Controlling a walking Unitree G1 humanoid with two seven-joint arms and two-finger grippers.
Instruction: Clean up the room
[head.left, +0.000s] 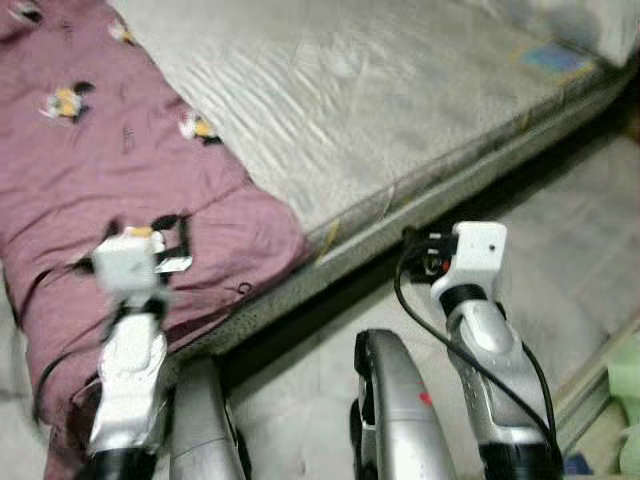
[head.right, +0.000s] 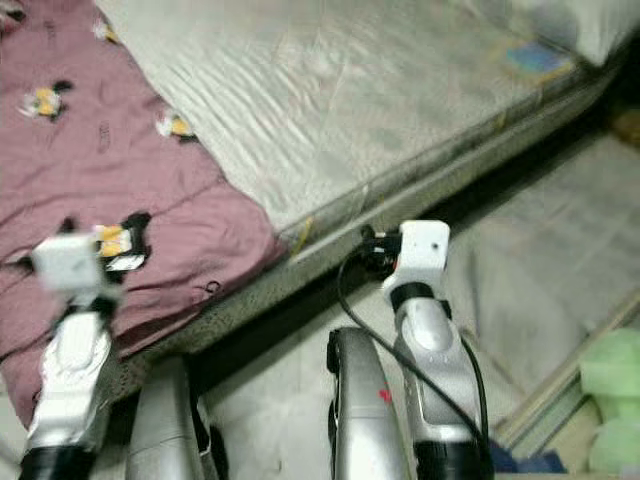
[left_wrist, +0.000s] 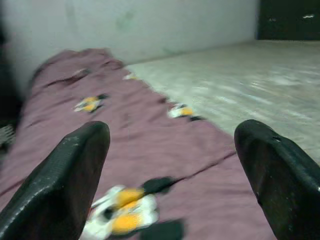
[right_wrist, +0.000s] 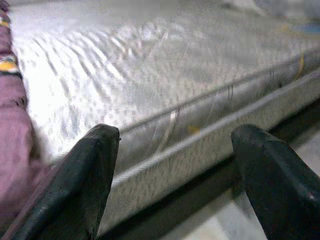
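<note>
A maroon blanket (head.left: 110, 180) with small yellow-and-black prints covers the left part of a bare grey mattress (head.left: 370, 100) and hangs over its front edge. My left gripper (left_wrist: 172, 135) hovers low over the blanket near that edge, open, with nothing between its fingers (left_wrist: 75, 165). My right gripper (right_wrist: 176, 135) is held in front of the mattress side (right_wrist: 200, 130), also open and empty. In the left eye view the left wrist (head.left: 125, 262) is over the blanket's hanging part and the right wrist (head.left: 478, 250) is over the floor beside the bed.
A blue patch (head.left: 555, 58) lies on the far right of the mattress, with a pale pillow (head.left: 600, 20) beyond it. A dark gap (head.left: 330, 300) runs under the bed. Pale green objects (head.right: 615, 400) stand at the lower right on the light floor (head.left: 590, 230).
</note>
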